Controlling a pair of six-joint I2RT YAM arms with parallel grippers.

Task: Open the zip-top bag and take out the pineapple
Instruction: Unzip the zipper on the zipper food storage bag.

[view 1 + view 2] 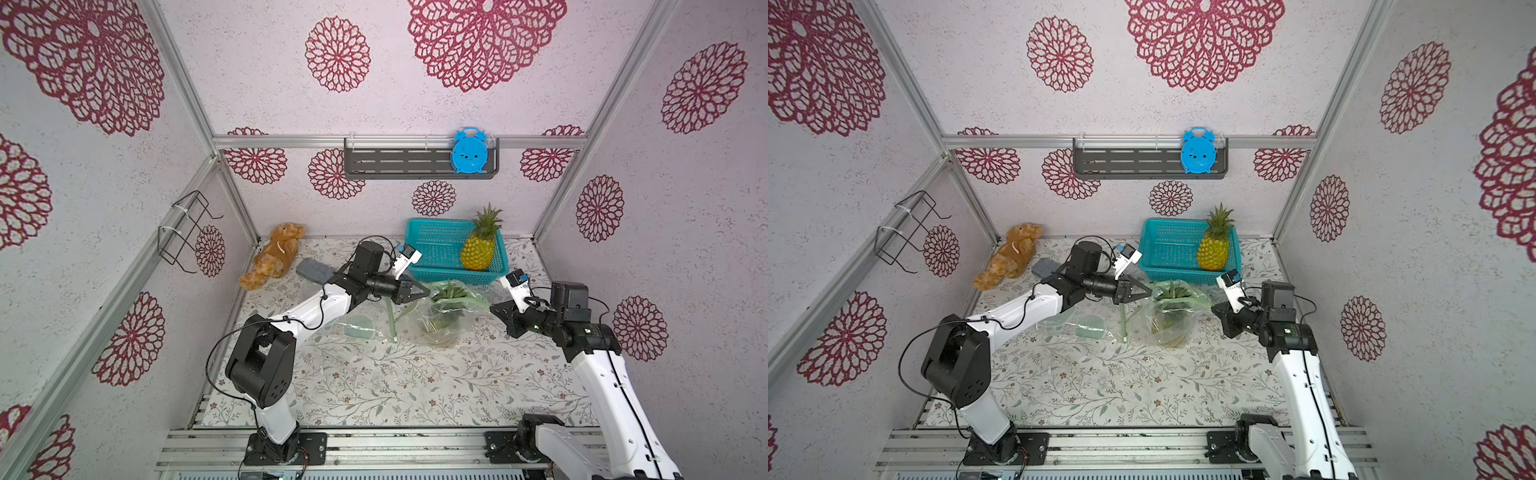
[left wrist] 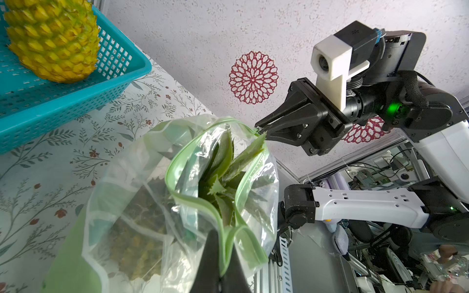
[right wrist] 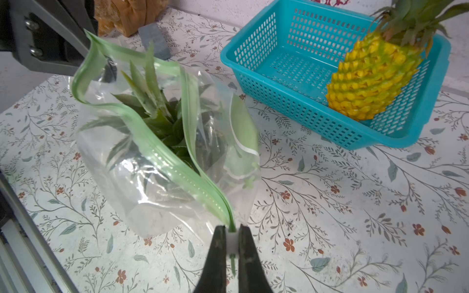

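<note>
Widening the mouth is judged to be the step in hand. The bag (image 1: 444,328) is stood toward the back edge of the table (image 1: 374,382), just in front of the basket (image 1: 451,273). The pineapple (image 2: 223,167) is held upright inside it, with its leaves reaching up into the opening.

One end of the green zip strip (image 3: 177,167) is pinched in the closed jaws of the left gripper (image 1: 422,291). The opposite end is pinched in the closed jaws of the right gripper (image 2: 261,128). The strip is seen parted along its middle, but its two lips run together again at the right gripper's end.

A harder pull along the strip's own line is best avoided, since the lips would likely be drawn flat against each other and onto the leaves. A better opening would probably be gained if one lip alone were taken near mid-mouth and drawn sideways while the other side is held. The film looks thin and light, so the bag may be lifted or tipped by a quick tug, and slow, level pulls are advised. The second pineapple (image 1: 478,251) in the basket is to be left alone.
</note>
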